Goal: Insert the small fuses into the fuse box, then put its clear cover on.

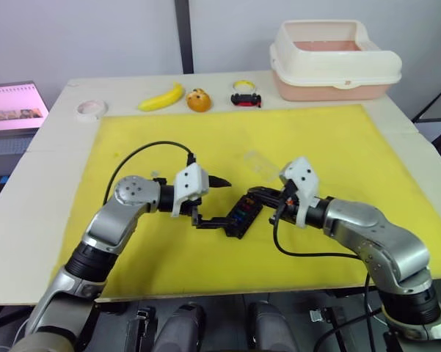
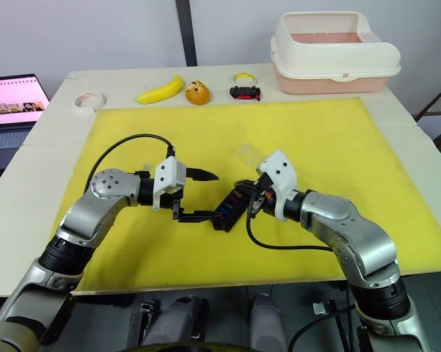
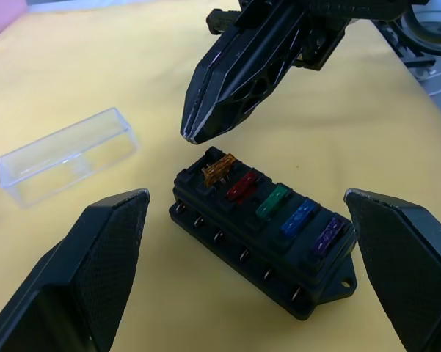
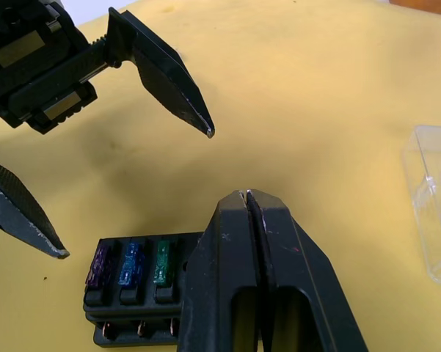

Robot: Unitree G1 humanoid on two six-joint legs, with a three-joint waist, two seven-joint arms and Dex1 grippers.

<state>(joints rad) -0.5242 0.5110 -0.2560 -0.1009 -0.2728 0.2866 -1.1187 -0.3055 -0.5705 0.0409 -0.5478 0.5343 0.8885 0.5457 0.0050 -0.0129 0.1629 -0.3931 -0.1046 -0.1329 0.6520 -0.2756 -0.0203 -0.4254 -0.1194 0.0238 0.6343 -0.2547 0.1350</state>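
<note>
Two arms of silver-grey metal with rounded shells and black joint bands. Each wrist carries a white, angular plastic camera housing. A thin black cable loops from each forearm to its wrist. The left gripper (image 1: 211, 200) and right gripper (image 4: 247, 196) have black, tapering, pointed fingers; the left fingers' inner pads (image 3: 95, 271) show fine cross-hatched texture.

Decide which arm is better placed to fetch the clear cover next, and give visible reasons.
Probably the right. The cover lies beside the right gripper, though its fingers are shut over the fuse box. The left gripper is open but sits beyond the box.
</note>
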